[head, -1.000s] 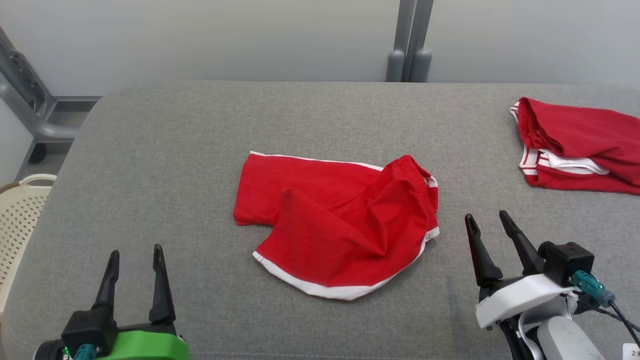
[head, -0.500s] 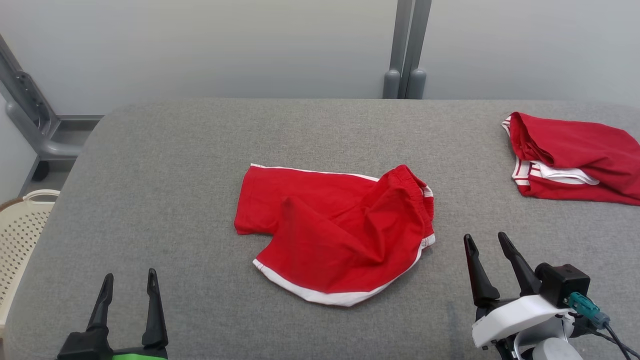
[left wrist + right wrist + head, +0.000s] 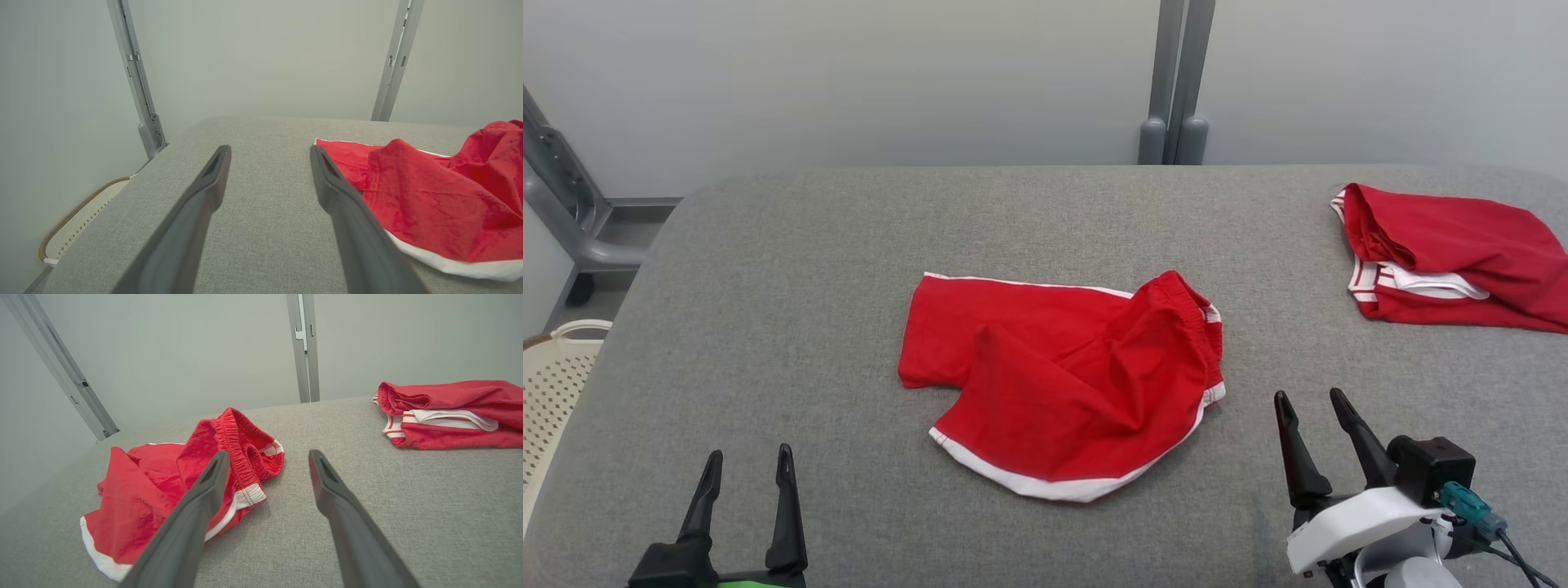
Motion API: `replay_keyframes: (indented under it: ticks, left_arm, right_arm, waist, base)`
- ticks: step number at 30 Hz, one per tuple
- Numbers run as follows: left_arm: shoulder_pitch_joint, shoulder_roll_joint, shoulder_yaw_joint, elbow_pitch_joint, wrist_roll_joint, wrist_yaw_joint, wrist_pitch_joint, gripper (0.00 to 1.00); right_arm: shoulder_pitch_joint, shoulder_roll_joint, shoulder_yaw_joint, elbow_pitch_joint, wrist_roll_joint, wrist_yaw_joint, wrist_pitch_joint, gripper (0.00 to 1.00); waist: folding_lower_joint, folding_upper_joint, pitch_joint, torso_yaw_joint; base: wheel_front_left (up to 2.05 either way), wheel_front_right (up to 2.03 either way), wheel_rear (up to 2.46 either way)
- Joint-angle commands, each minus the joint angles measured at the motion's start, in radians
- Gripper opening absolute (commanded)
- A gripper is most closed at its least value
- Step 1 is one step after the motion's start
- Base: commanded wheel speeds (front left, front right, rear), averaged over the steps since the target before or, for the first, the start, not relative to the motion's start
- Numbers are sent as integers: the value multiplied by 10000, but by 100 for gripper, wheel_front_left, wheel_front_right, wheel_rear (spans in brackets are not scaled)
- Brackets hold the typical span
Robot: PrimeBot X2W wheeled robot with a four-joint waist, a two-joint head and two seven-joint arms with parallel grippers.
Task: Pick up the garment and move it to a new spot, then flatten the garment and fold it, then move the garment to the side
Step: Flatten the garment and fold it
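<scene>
A pair of red shorts [image 3: 1062, 380] with white trim lies crumpled in the middle of the grey padded table [image 3: 792, 269], its elastic waistband bunched at the right. The shorts [image 3: 429, 200] show at the right of the left wrist view and the shorts [image 3: 179, 486] at the left of the right wrist view. My left gripper [image 3: 750, 462] hovers open near the front left edge, well left of the shorts. My right gripper [image 3: 1312, 398] stands open at the front right, just right of the waistband. Both hold nothing.
A second red garment [image 3: 1445, 257] with white stripes lies folded at the table's far right. A cream perforated basket [image 3: 551, 384] stands on the floor off the left edge. Grey metal posts [image 3: 1172, 82] rise behind the table against a pale wall.
The head camera has tilted, shifting the whole picture down and slightly left. Both grippers sit lower in the frame and stay open. The shorts lie as before.
</scene>
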Motion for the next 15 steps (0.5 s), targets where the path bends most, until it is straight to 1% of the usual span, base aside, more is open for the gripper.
replay_keyframes:
  ticks: [1,15]
  left_arm:
    - [33,-6,16,13,37,-43,-31,100]
    - [-63,-41,50,50,93,-61,-31,100]
  right_arm:
    - [-22,5,7,24,-76,-4,-48,100]
    - [-115,14,-6,132,-116,-4,-48,100]
  waist:
    - [0,-1,5,-10]
    - [0,-1,54,-39]
  base:
    - [0,0,0]
    - [0,0,0]
